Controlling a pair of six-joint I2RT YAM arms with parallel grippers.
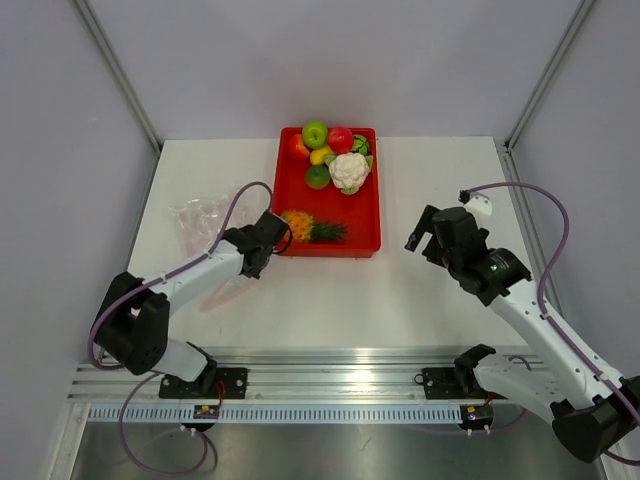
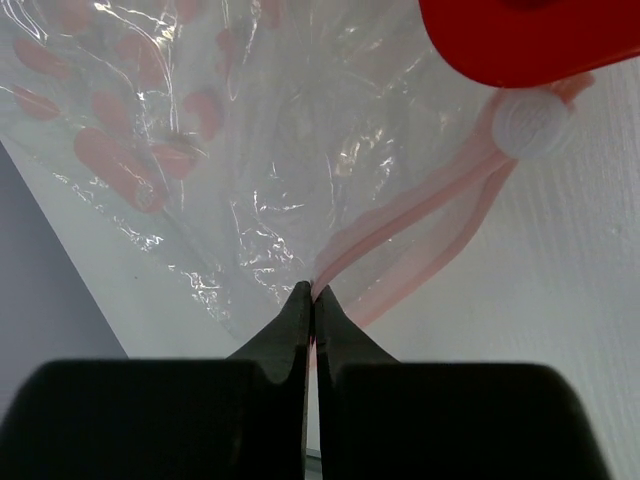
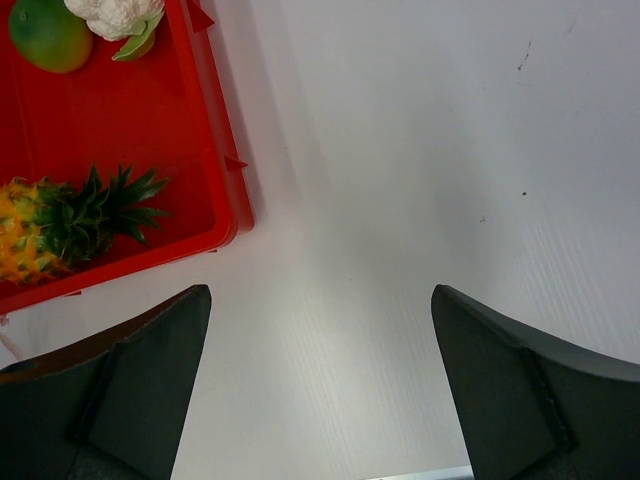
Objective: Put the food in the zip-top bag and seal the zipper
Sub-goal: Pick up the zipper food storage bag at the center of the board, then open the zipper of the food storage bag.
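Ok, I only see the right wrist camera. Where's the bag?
Observer: The zip-top bag lies flat on the table, left of the red tray.
Operator: Is anything holding it?
Observer: Yes, the left gripper is shut on the zipper at the bag's mouth.
Operator: Is there food inside?
Observer: No, it looks empty; the food is all in the tray.
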